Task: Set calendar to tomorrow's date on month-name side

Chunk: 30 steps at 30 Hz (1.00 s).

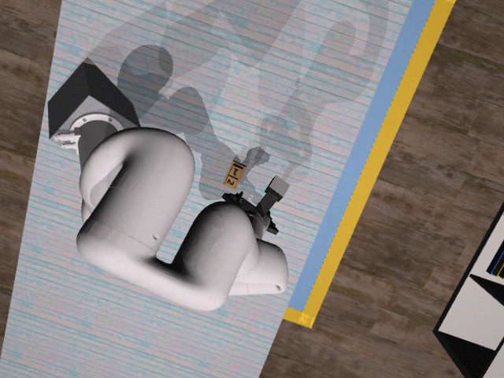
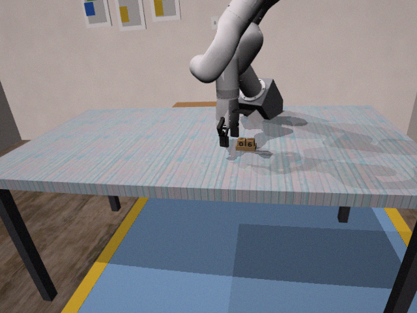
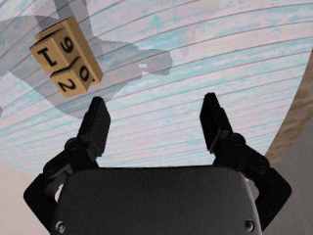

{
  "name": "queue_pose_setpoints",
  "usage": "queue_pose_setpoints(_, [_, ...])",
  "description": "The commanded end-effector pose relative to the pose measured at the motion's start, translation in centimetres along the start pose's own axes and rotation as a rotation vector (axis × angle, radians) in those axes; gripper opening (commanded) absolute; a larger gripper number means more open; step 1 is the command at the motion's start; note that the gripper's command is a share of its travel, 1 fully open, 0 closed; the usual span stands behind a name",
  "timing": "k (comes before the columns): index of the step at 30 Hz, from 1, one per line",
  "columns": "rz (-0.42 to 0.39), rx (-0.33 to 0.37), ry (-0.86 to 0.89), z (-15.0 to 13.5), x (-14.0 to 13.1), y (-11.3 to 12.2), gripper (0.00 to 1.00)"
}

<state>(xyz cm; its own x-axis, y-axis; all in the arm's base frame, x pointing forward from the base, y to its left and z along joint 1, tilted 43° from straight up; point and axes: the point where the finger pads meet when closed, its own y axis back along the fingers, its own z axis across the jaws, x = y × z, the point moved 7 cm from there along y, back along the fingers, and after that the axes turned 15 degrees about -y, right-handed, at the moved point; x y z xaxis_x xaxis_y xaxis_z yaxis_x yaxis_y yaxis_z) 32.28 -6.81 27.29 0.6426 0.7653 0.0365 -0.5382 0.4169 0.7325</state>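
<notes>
The wooden calendar stands flat on the table: two cubes side by side in a low tray. The side facing the exterior camera reads 0 on the left cube and 6 on the right cube. From above, the calendar shows 1 and 2 on the cubes' tops. I cannot read a month's name. My gripper is open and empty, low over the table just left of the calendar and not touching it. In the wrist view the fingers stand wide with bare table between them, and the calendar lies up and to the left.
The arm's dark base block stands behind the calendar; it also shows in the top view. The arm's bulky links hang over the table near the calendar. The table's long edge runs to the right of it.
</notes>
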Motion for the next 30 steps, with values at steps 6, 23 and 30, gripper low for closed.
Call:
queue_pose_setpoints(6, [0.0,-0.001,-0.229,1.0,-1.8,0.2,1.0])
queue_pose_setpoints(23, [0.0,-0.001,-0.229,1.0,-1.9,0.2,1.0])
queue_pose_setpoints(30, [0.0,-0.001,-0.229,1.0,-1.9,0.2,1.0])
